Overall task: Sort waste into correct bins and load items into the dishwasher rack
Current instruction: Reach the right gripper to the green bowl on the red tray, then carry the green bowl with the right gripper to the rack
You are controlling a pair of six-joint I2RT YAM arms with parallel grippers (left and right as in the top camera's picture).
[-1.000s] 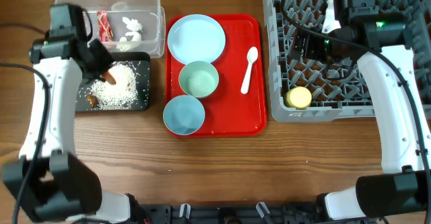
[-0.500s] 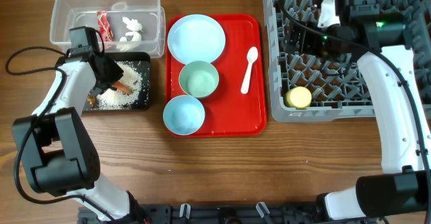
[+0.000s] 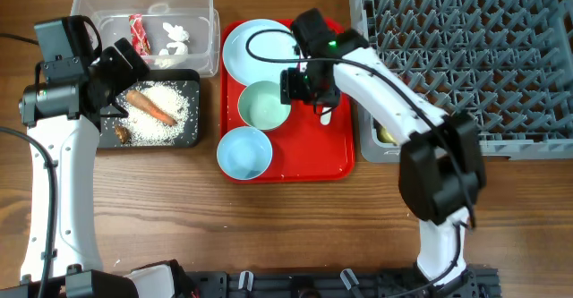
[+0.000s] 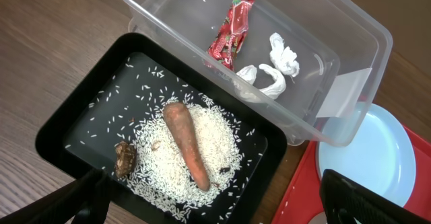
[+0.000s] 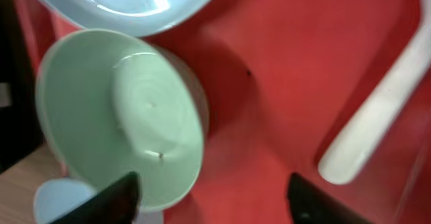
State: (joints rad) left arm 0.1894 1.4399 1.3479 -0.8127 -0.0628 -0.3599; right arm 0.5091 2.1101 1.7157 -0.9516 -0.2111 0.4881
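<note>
Right wrist, right claw [image 5: 214,198] spread wide, empty, above pale green bowl [image 5: 121,116] edge, left claw [image 4: 229,200] likewise over black tray [image 4: 87,126]

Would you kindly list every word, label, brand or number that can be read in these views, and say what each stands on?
No text can be read in any view.
On the red snack wrapper: light markings, too small and crumpled to read.
On the clear tub: a pale patch on one wall, with no lettering visible.
</note>
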